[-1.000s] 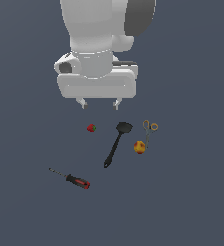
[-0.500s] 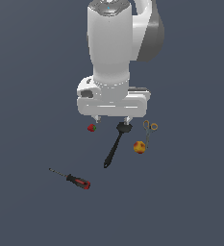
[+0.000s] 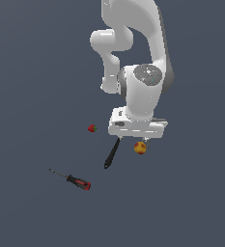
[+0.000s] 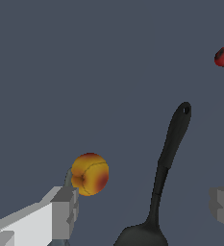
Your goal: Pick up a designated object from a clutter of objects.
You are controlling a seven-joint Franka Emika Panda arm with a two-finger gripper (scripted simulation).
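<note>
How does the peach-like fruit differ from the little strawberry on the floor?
The peach-like fruit is yellow-orange with red blush; the strawberry is plain red. The fruit is clearly the larger and rounder of the two. In the exterior view the fruit sits right beneath the hand, while the strawberry lies apart toward that view's left, beyond the black spatula. Both rest on the same dark surface.

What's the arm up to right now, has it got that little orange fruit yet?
Gripper open, low over the clutter. Peach-like fruit not grasped, lying by one finger, inside the gap. Black spatula lies between the fingers too.
</note>
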